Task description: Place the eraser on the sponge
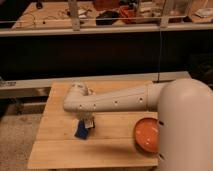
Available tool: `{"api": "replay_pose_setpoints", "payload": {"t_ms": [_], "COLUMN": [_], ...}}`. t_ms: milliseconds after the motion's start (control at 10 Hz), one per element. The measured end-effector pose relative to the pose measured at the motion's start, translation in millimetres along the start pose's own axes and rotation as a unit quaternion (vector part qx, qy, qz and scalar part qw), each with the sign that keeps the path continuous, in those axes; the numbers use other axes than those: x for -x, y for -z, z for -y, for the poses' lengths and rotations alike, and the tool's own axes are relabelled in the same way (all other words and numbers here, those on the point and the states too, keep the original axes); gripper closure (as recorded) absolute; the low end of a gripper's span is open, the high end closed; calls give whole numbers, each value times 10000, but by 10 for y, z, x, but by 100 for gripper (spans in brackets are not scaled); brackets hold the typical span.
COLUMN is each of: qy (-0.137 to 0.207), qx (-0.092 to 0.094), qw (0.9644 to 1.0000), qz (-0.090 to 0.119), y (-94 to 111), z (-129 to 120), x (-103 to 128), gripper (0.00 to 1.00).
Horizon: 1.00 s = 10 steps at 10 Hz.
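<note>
The pincer (89, 121) hangs low over the worktop (55, 150), with the blue sponge (81, 131) just beside it at seven o'clock. I cannot tell its opening, nor spot the eraser. If it carries the eraser, an off-centre release could drop it onto the wood.
</note>
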Motion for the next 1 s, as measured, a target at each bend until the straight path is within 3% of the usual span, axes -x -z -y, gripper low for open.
{"api": "replay_pose_setpoints", "payload": {"t_ms": [400, 700, 1000], "qy": [-80, -259, -437], "qx": [-207, -422, -307], "qw": [9998, 9986, 9983], "qz": [24, 177, 236], "y": [-19, -126, -134], "z": [261, 347, 391], "x": [75, 189, 365], "gripper": [100, 100, 99]}}
